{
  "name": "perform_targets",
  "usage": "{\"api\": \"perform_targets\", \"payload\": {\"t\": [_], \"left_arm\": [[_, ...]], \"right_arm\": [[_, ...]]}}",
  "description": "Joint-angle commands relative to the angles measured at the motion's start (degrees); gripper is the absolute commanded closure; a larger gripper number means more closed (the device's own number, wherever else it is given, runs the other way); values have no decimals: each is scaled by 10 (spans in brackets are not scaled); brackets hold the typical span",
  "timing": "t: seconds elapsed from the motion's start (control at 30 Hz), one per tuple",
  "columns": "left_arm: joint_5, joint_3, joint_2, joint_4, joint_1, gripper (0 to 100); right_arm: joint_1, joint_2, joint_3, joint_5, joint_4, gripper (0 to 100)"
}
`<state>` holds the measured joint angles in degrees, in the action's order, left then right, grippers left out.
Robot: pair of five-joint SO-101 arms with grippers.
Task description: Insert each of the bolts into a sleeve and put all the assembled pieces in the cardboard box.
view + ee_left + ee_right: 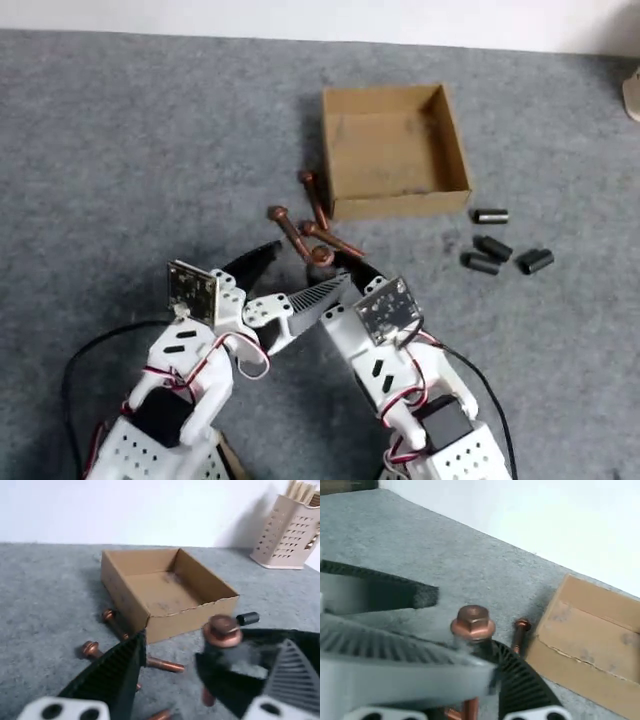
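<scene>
My right gripper (333,262) is shut on a copper bolt (320,255), which stands head-up between its fingers (520,680) with the hex head (472,622) on top. My left gripper (300,268) is open right beside it, its ribbed finger (117,672) on one side of the held bolt (222,630). Four loose bolts (312,195) (290,228) (338,241) lie on the grey mat before the cardboard box (400,203), which holds nothing. Several black sleeves (492,247) lie right of the box, away from both grippers.
The box (190,620) stands just beyond the grippers, with loose bolts (165,665) between. A beige slotted holder (290,530) stands at the mat's far right edge. A white wall bounds the far side.
</scene>
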<state>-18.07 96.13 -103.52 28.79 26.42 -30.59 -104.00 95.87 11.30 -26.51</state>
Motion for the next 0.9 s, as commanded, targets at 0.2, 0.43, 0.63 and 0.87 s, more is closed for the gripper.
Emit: {"api": "perform_targets", "payload": {"t": [0.2,0.43,0.63,0.87], "left_arm": [[-10,10,-3,116,-187,600],[-10,10,-3,207,-230,600],[-9,10,-3,226,-233,600],[-7,10,1,226,-233,600]], "right_arm": [[188,-13,68,-5,26,994],[184,-11,26,-70,-35,994],[173,21,-41,-70,-65,994],[173,289,-179,-73,-26,994]]}}
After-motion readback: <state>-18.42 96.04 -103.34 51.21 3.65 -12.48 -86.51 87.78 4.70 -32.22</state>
